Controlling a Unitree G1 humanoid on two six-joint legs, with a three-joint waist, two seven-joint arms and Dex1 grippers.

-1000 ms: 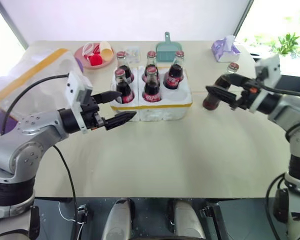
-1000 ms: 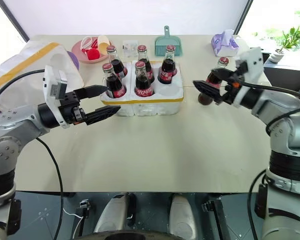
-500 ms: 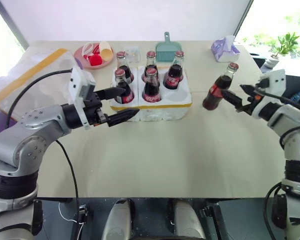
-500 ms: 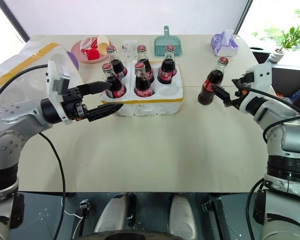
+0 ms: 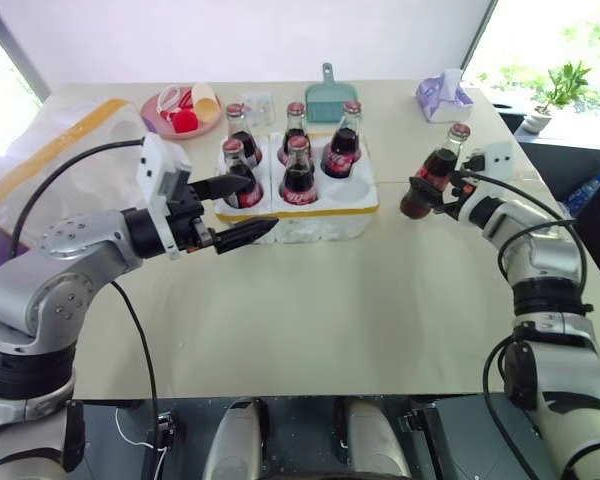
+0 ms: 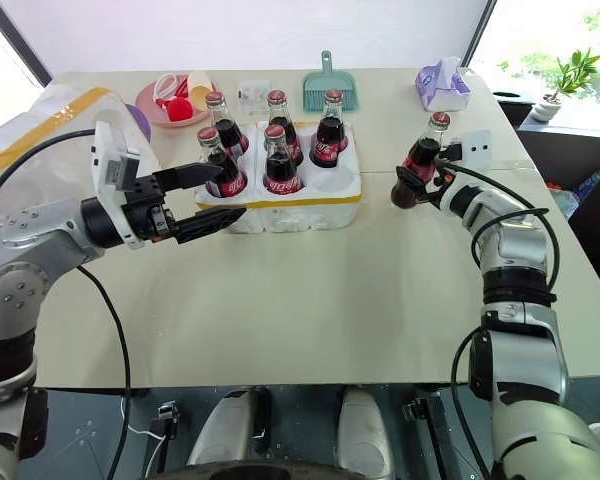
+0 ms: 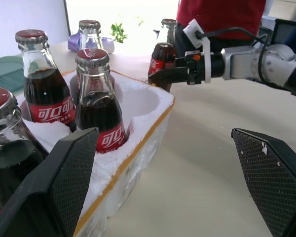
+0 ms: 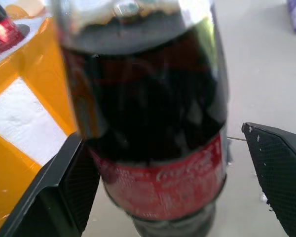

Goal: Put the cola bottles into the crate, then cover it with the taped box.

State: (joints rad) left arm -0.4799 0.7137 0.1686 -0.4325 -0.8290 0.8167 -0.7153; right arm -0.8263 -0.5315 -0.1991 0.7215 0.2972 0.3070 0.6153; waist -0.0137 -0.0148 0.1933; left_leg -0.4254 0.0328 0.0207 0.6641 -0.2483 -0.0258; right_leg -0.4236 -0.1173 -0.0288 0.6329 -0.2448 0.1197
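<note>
The crate (image 5: 310, 218), a low white block with a yellow band, holds several cola bottles (image 5: 300, 172); its near right well (image 6: 332, 181) is empty. One more cola bottle (image 5: 438, 172) stands on the table right of the crate. My right gripper (image 5: 427, 195) is open, level around that bottle's lower body. In the right wrist view one of the fingers (image 8: 274, 165) stands apart from the glass (image 8: 153, 123). My left gripper (image 5: 258, 205) is open, holding nothing, at the crate's near left corner. The taped box (image 5: 50, 160) sits at far left, partly behind my left arm.
Along the table's far edge are a pink plate with cups (image 5: 185, 108), a small clear container (image 5: 261, 104), a teal dustpan (image 5: 330, 98) and a purple tissue pack (image 5: 442, 98). A person in red (image 7: 217, 15) stands beyond the table.
My right gripper has moved forward and down onto the lone bottle, and its fingers now flank it more closely. The left arm has kept still. The camera has shifted a little.
</note>
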